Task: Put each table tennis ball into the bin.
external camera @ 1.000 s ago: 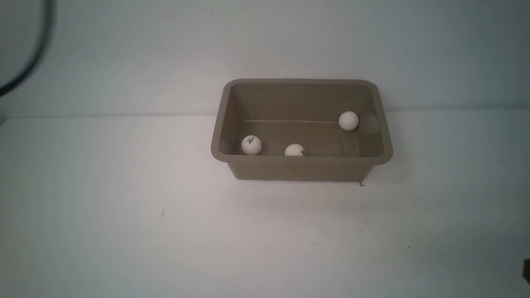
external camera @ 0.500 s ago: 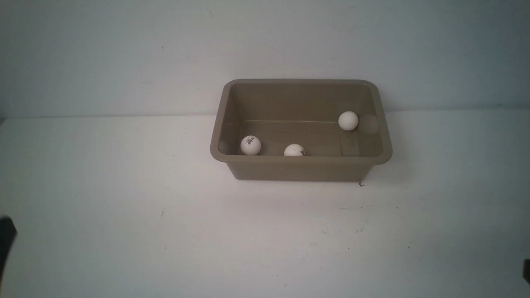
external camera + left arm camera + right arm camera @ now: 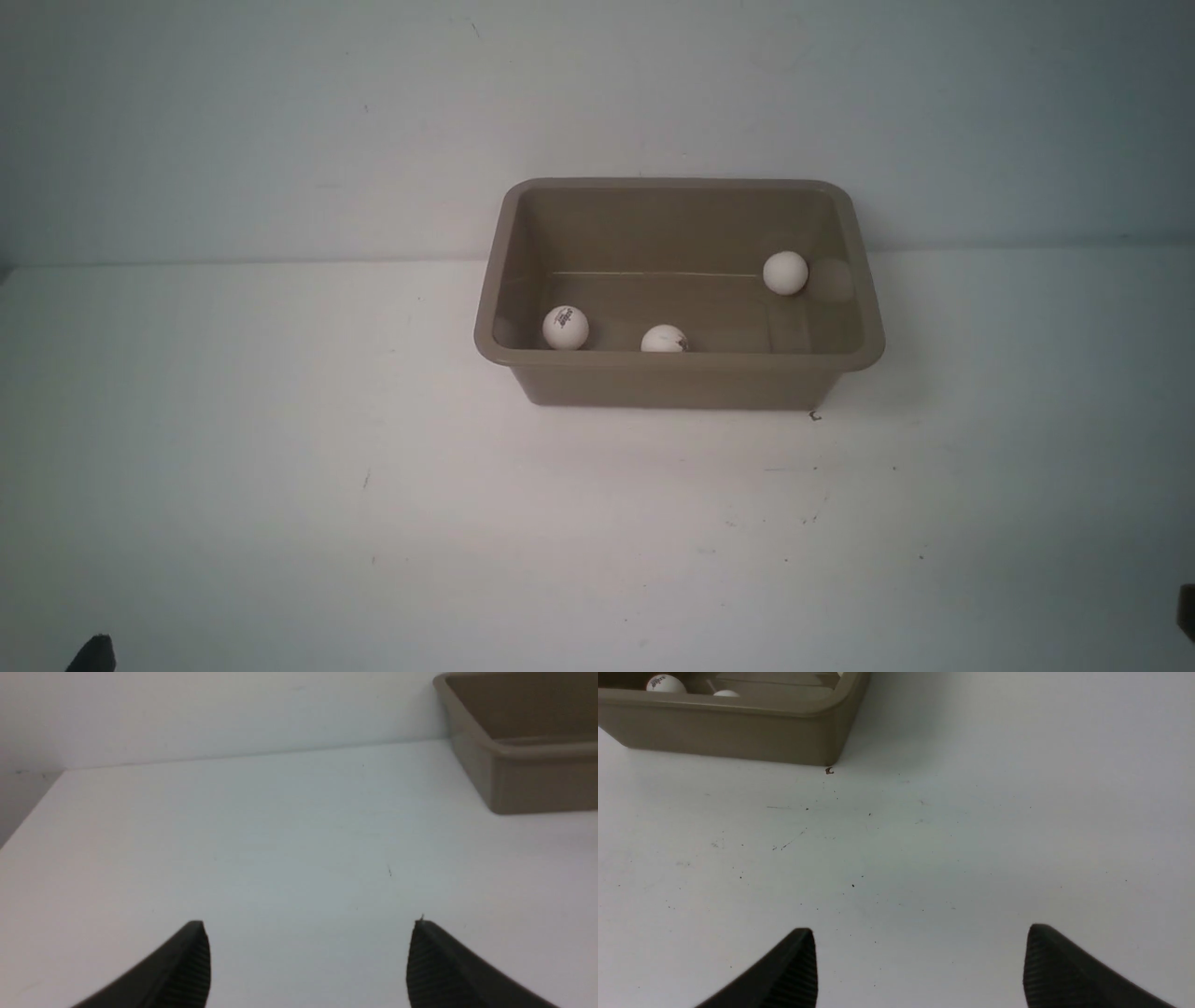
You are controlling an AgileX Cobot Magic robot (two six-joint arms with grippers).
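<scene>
The tan-brown bin (image 3: 679,378) stands at the middle back of the white table. Three white table tennis balls lie inside it: one at the near left with a dark logo (image 3: 565,328), one at the near middle (image 3: 664,339), one at the far right (image 3: 785,273). My left gripper (image 3: 308,926) is open and empty over bare table, the bin's corner (image 3: 504,772) far ahead of it. My right gripper (image 3: 920,931) is open and empty over bare table; the bin (image 3: 738,723) and two balls (image 3: 665,683) show ahead of it.
The white table (image 3: 280,467) spreads all round the bin, with small dark specks near the bin's front right corner (image 3: 815,416). A white wall rises behind. A dark tip of the left arm (image 3: 93,651) and of the right arm (image 3: 1187,611) show at the bottom corners.
The left arm has drawn back down the left edge to the bottom corner. The near left ball has stayed in place. The bin and the other balls have not moved.
</scene>
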